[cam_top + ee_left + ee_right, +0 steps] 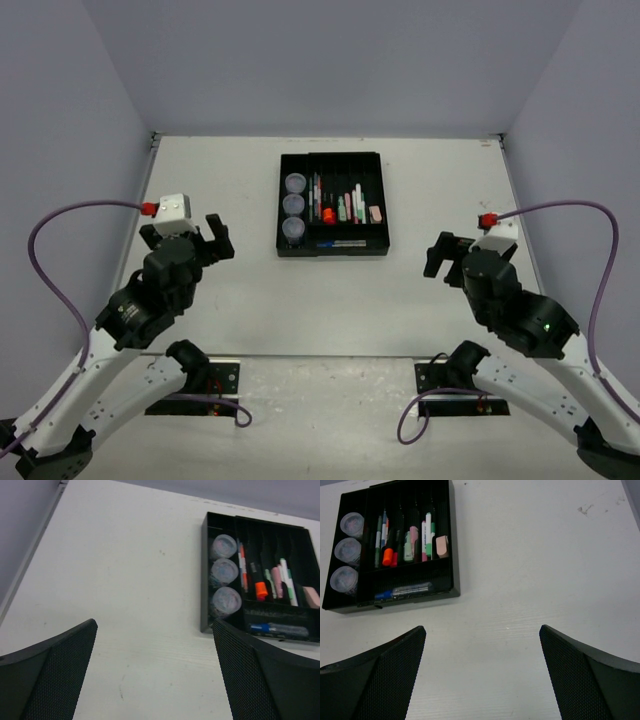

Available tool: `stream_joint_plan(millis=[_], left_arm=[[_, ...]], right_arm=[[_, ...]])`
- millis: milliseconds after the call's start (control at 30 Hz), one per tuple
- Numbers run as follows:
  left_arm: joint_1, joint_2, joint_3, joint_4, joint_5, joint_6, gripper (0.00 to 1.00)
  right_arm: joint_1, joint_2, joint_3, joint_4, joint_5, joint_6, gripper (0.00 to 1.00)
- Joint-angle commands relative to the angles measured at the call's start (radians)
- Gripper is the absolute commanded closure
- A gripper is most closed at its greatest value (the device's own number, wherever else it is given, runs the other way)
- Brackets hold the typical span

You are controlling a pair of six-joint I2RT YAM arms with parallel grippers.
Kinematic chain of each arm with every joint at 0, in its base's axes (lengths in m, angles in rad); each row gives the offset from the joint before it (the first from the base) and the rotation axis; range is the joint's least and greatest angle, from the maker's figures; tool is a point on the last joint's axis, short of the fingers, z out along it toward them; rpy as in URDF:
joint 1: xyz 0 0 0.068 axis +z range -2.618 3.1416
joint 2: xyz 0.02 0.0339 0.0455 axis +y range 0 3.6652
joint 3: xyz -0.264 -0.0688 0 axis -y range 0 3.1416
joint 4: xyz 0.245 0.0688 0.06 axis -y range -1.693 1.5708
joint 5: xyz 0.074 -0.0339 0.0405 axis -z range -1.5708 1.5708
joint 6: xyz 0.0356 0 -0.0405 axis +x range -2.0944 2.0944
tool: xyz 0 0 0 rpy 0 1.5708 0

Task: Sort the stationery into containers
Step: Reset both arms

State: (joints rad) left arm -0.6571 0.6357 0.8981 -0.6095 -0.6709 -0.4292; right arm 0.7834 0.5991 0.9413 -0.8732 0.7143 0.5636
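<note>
Soft, even, bluish light fills every view; shadows on the flat white table (250,290) are faint. Wrist views look dimmer.

Table: white and matte (240,290), lying under and ahead of the left gripper (154,630) and the right gripper (482,630).
Walls: plain lilac-grey (330,70), far ahead of both and out to either side.
Scuff: dark smudge (585,509) on the table, ahead and right of the right gripper.
Speck: small dark mark (162,553), ahead of the left gripper.
Edge rail: grey strip (31,555) along the table's side, left of the left gripper.
</note>
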Motion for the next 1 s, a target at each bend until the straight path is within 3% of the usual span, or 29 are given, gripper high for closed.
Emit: stream_joint_plan(millis=[0, 533, 967], left_arm=[[0.000, -0.021, -0.062, -0.059, -0.163, 0.003, 0.00], [0.047, -0.056, -0.081, -0.041, -0.180, -0.044, 0.00], [0.057, -0.099, -0.108, 0.007, -0.128, 0.001, 0.00]], right_arm=[[0.001, -0.024, 0.014, -0.015, 0.021, 0.002, 0.01], [0.001, -0.009, 0.022, -0.001, 0.052, 0.005, 0.01], [0.001, -0.042, 0.007, 0.029, 0.039, -0.001, 0.01]])
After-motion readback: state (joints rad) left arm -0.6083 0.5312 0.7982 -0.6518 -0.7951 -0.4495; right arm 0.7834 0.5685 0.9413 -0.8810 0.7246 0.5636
